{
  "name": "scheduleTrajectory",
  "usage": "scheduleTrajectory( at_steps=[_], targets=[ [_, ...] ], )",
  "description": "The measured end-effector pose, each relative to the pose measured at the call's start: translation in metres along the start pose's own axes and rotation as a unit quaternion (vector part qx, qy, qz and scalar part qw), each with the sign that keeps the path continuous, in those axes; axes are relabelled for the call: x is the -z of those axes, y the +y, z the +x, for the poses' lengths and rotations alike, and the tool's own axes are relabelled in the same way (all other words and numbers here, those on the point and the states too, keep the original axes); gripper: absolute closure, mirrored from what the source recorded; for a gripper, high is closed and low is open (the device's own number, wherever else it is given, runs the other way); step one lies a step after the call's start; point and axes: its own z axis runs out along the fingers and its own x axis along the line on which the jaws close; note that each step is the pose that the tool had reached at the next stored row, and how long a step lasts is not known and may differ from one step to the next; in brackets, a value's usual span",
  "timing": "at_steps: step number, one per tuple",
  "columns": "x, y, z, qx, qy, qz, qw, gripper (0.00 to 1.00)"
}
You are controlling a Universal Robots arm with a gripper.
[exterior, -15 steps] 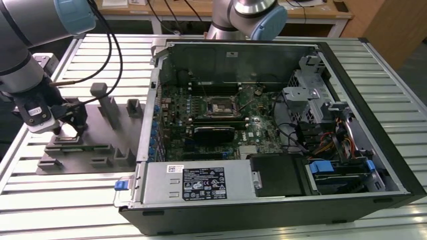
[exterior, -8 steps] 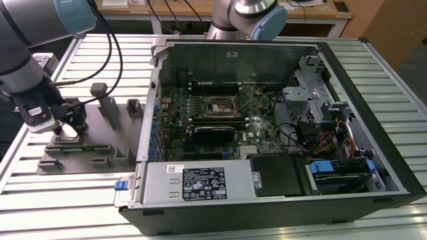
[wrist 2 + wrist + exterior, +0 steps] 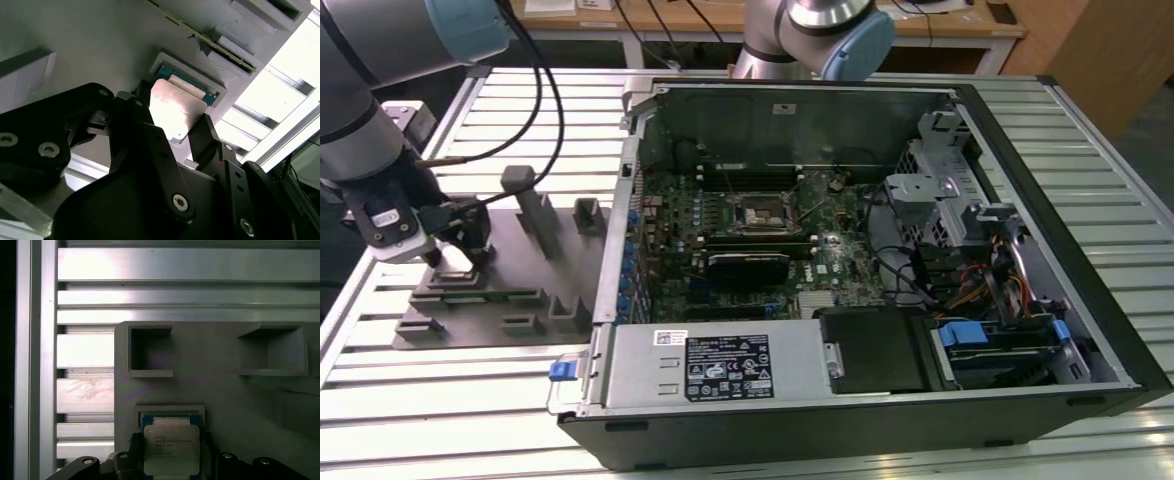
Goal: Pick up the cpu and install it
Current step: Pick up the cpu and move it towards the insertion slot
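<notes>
Exterior view: the arm's hand is lowered onto a grey fixture plate that lies on the slatted metal surface. Well apart from the hand, toward the exterior view's right, stands an open computer case. The black socket frame on its board is unoccupied, and a labelled power supply box sits along the case's near edge.

Second wrist view: the cpu lies directly between the hand's two black fingers. Its silver top faces outward (a strip of green board shows at its far edge). The fingers rest against two opposite edges of the chip, so the hand is closed on the cpu. The chip sits at its shallow framed recess in the fixture plate. Whether it has cleared the recess floor cannot be told.

First wrist view: the cpu is again seen inside the hand's grasp at the framed recess. Just beyond the hand are two square pockets of the fixture plate, and the surface slats lie farther out.
</notes>
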Motion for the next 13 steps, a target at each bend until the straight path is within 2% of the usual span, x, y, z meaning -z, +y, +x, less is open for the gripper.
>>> scheduleTrajectory(
  at_steps=[3,4,13],
  targets=[
    [0.0031,0.0001,-0.0001,0.000,0.0000,0.0000,1.0000,0.46],
    [0.0076,0.0004,-0.0002,0.000,0.0000,0.0000,1.0000,0.46],
    [0.0230,0.0013,-0.0006,0.000,0.0000,0.0000,1.0000,0.46]
  ],
)
